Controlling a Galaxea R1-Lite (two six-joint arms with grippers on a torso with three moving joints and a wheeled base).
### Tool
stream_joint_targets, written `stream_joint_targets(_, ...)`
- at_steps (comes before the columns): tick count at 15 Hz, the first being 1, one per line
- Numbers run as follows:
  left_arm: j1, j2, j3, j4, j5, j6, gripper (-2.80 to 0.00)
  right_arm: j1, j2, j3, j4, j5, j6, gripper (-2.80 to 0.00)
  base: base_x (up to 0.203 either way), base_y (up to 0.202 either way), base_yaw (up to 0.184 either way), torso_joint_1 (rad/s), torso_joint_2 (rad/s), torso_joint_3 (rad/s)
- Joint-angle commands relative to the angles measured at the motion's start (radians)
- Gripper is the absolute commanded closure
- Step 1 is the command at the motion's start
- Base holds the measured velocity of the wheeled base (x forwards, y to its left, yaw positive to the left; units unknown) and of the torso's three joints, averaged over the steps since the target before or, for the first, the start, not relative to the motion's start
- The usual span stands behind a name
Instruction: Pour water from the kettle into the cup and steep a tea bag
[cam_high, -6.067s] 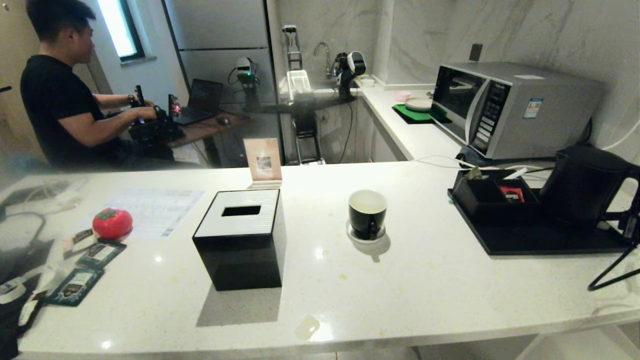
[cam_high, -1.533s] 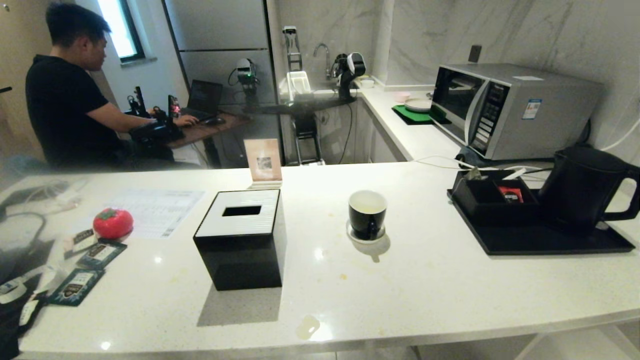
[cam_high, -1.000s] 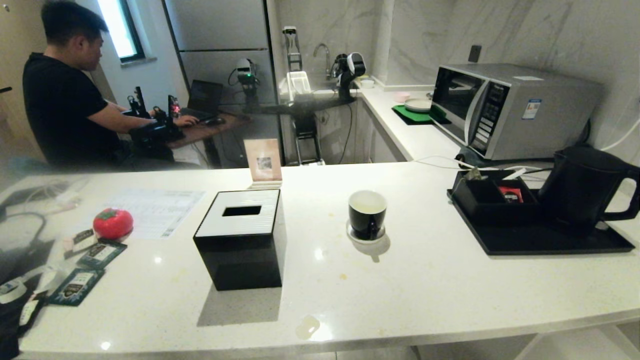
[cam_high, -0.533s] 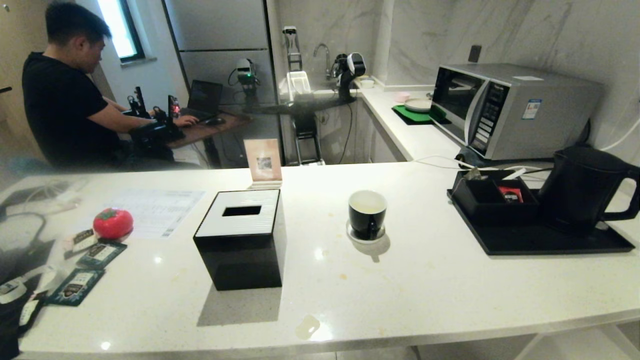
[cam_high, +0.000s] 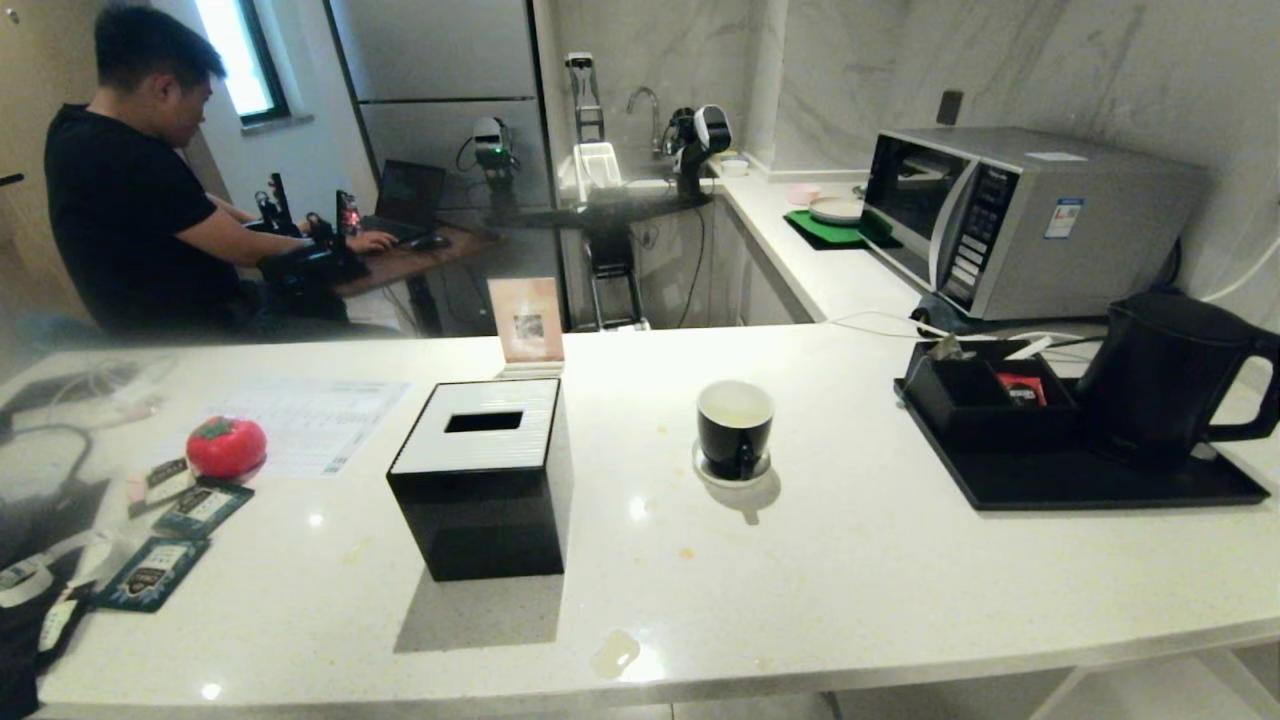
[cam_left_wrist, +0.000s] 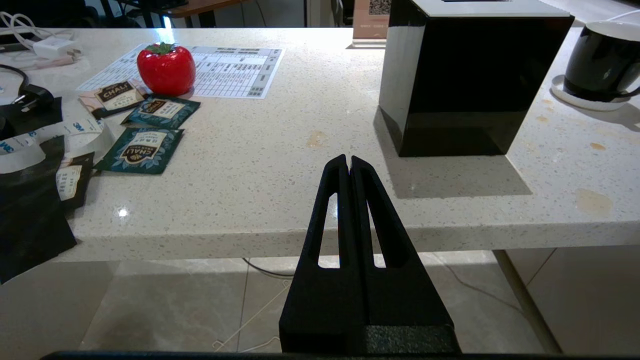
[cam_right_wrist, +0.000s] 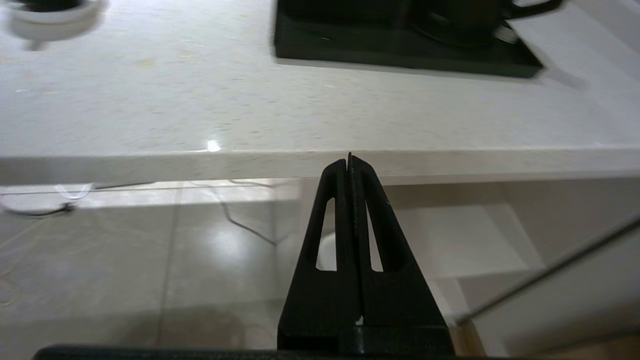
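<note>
Standing on the black tray at the right end of the white stone surface, the kettle has its lid on, its loop handle toward the right edge and its spout toward the organiser box beside it on the same tray. A red sachet shows in one compartment of that box; the tea bag cannot be made out for certain from here. The cup sits upright on its small white saucer near the middle of the surface, well apart from the tray, its white inside showing.

Left of the cup stands a black tissue box with a white slotted top. Farther left lie a red tomato-shaped object, a printed sheet and several flat teal packets.

Neither arm shows from the head. The left pincer has its fingers pressed together and holds nothing; it sits low before the front edge of the surface, facing the tissue box. The right pincer is likewise closed and empty, below the edge of the surface, with the tray farther on.

Behind the surface a microwave stands on the side counter, and a person in a black shirt sits at a desk with a laptop.
</note>
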Motion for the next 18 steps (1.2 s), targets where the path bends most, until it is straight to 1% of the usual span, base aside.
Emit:
stream_joint_targets(1,0.000,0.002,0.000,-0.001,0.001,-0.001,0.00,0.002,-0.128,-0.005,0.053,0.040,0.001,0.00,0.000,0.000,0.000,0.000,0.00,0.000)
stream_joint_targets(4,0.000,0.002,0.000,-0.001,0.001,-0.001,0.00,0.005,-0.213,-0.002,0.098,0.077,0.007,0.00,0.000,0.000,0.000,0.000,0.00,0.000)
stream_joint_targets(7,0.000,0.002,0.000,-0.001,0.001,-0.001,0.00,0.005,-0.239,0.000,0.089,0.076,0.065,0.00,0.000,0.000,0.000,0.000,0.00,0.000)
stream_joint_targets(18,0.000,0.002,0.000,-0.001,0.001,-0.001,0.00,0.005,-0.239,0.000,0.087,0.075,0.066,0.00,0.000,0.000,0.000,0.000,0.00,0.000)
